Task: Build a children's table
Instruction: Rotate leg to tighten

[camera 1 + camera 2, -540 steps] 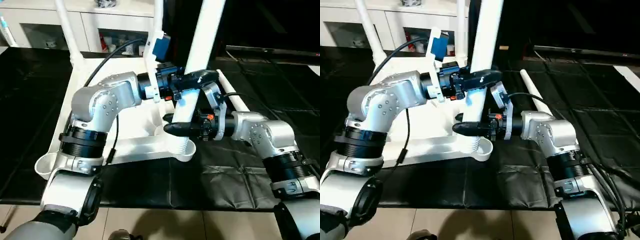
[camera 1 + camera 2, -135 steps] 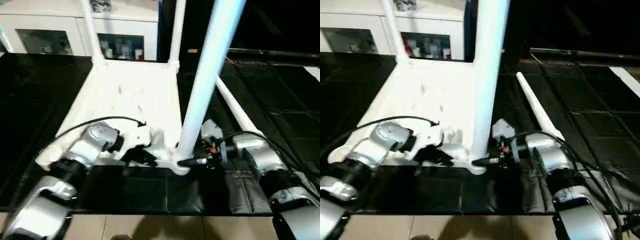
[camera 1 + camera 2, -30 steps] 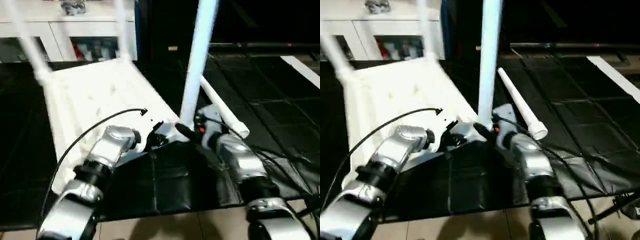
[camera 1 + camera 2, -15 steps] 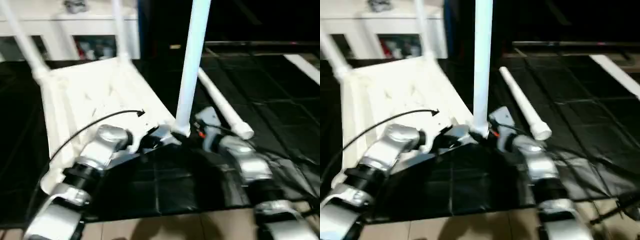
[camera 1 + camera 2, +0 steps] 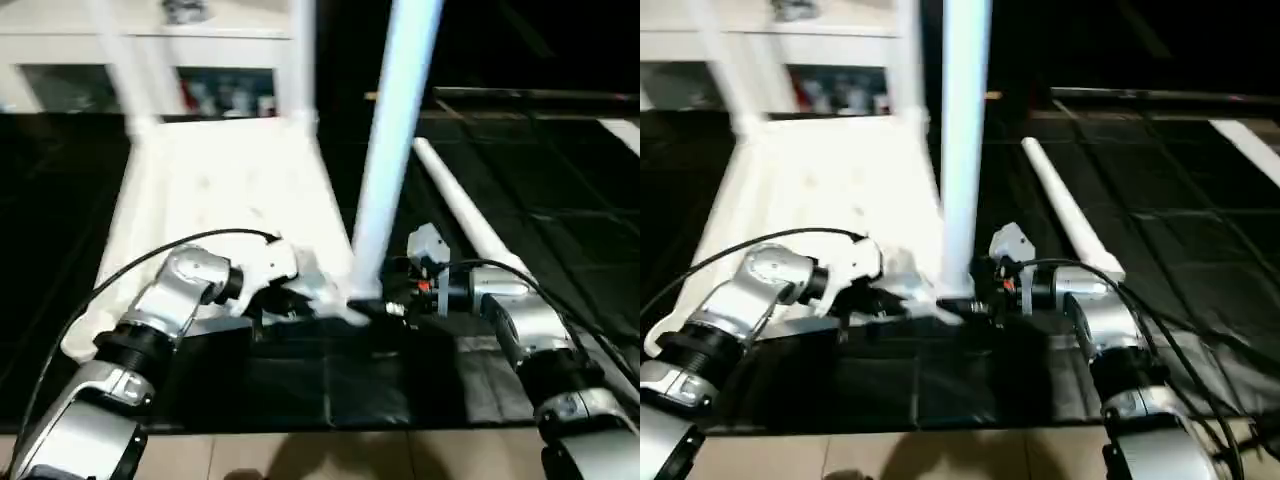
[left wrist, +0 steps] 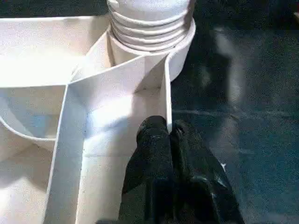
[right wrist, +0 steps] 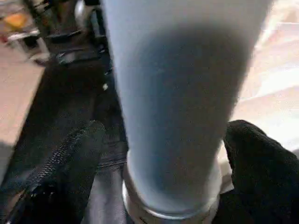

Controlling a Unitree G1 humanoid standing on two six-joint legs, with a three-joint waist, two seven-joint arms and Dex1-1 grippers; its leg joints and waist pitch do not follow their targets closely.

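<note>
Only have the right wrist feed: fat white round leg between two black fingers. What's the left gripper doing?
Observer: The left gripper is shut on a thin white rib in the underside of the upturned white children's table, next to the socket of that upright white round leg.
Operator: Any leg not fitted?
Observer: One loose white tapered leg lies on the black mat, on the robot's right of the table.
Operator: Far corners?
Observer: The far-left white leg and the far-right white leg both stand upright there.
</note>
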